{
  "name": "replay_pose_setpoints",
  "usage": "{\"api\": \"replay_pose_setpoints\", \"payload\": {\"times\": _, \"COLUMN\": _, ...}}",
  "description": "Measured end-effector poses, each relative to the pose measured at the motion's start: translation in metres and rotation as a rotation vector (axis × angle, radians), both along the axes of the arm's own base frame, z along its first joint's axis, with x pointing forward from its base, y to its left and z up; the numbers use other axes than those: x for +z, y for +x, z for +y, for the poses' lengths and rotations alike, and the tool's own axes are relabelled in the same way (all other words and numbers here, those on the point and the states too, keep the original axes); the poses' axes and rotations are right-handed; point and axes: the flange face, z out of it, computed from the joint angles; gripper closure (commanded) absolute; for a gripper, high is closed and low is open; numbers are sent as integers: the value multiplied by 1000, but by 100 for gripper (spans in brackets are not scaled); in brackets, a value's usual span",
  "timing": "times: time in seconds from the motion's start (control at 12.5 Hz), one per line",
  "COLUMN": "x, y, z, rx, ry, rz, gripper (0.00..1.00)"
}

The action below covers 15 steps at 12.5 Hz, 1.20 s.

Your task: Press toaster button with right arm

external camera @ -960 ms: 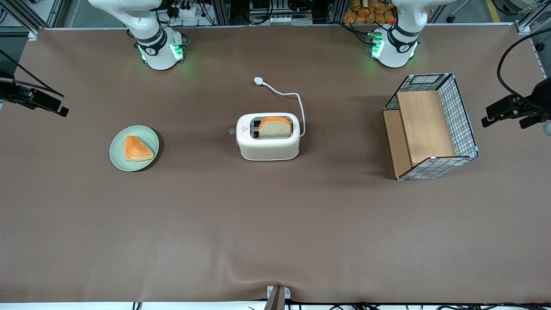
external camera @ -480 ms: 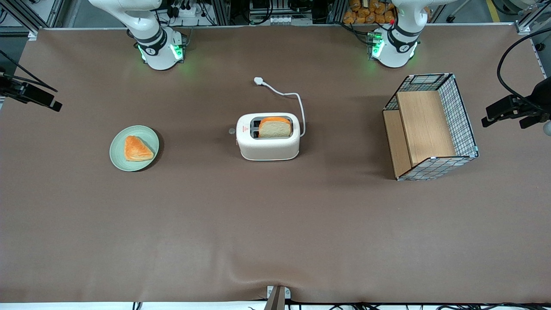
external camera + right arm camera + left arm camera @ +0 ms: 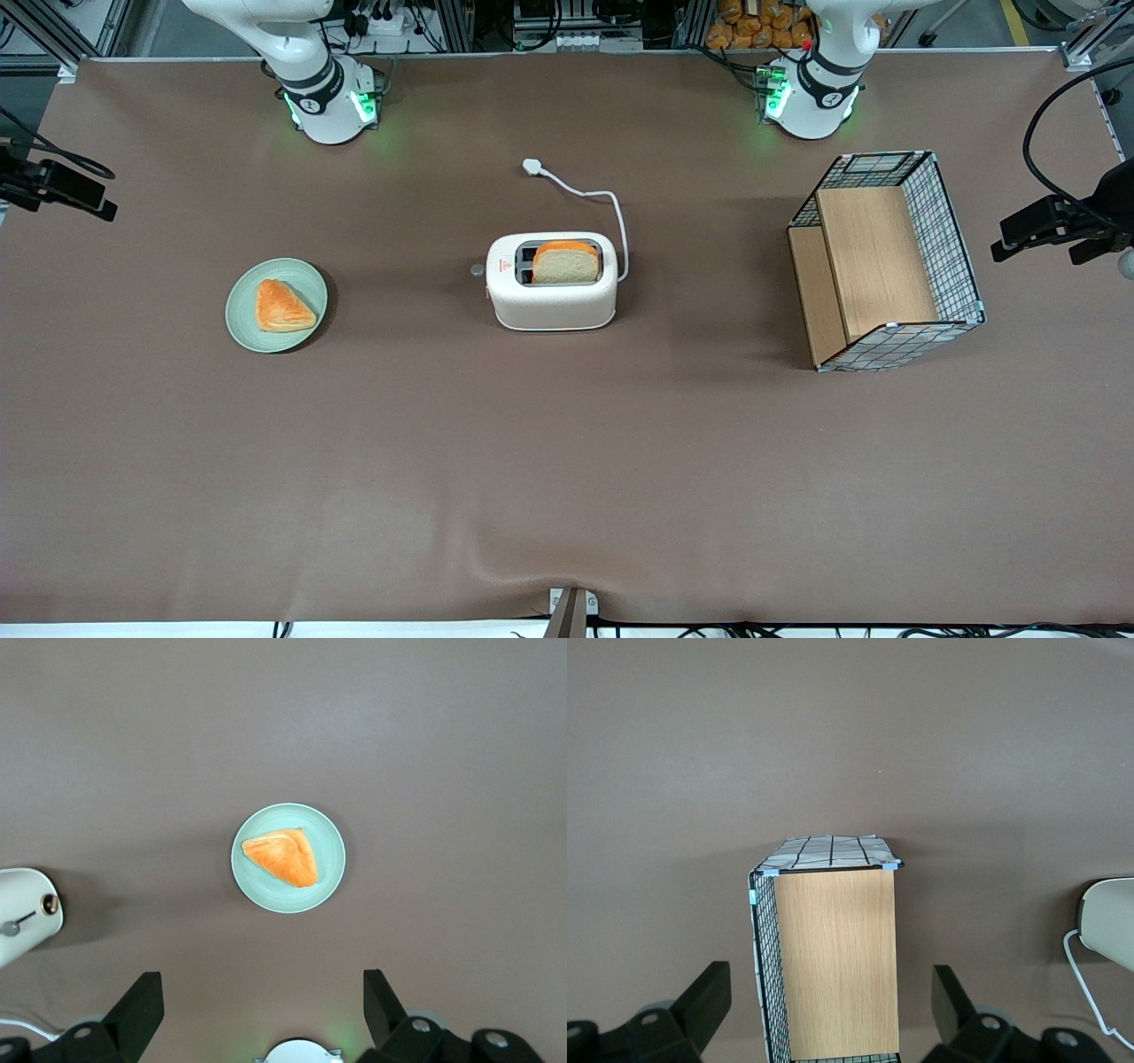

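In the front view, your gripper hangs over the working arm's end of the surface, at ten o'clock from the plate. It is well apart from the toaster, and the toaster button juts out at the toaster's nine o'clock. From the right wrist, your fingers are spread, holding nothing, above the plate.

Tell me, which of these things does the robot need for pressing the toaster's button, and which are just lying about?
Needed: toaster; toaster button; open gripper, high above the plate.

Lying about: bread slice in the toaster; green plate with pastry; wire basket.
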Motion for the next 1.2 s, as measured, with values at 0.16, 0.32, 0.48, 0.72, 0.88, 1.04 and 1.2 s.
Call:
{"api": "replay_pose_setpoints", "payload": {"times": 0.16, "x": 0, "y": 0, "z": 0, "rx": 11, "ry": 1, "rz": 0, "gripper": 0}}
{"api": "replay_pose_setpoints", "payload": {"times": 0.32, "x": 0, "y": 0, "z": 1, "rx": 16, "ry": 1, "rz": 0, "gripper": 0}}
{"api": "replay_pose_setpoints", "payload": {"times": 0.48, "x": 0, "y": 0, "z": 2, "rx": 19, "ry": 2, "rz": 0, "gripper": 0}}
{"api": "replay_pose_setpoints", "payload": {"times": 0.72, "x": 0, "y": 0, "z": 2, "rx": 23, "ry": 2, "rz": 0, "gripper": 0}}
{"api": "replay_pose_setpoints", "payload": {"times": 0.88, "x": 0, "y": 0, "z": 3, "rx": 35, "ry": 3, "rz": 0, "gripper": 0}}
{"api": "replay_pose_setpoints", "payload": {"times": 1.04, "x": 0, "y": 0, "z": 3, "rx": 75, "ry": 7, "rz": -3, "gripper": 0}}
{"api": "replay_pose_setpoints", "payload": {"times": 1.2, "x": 0, "y": 1, "z": 3, "rx": 91, "ry": 8, "rz": -3, "gripper": 0}}
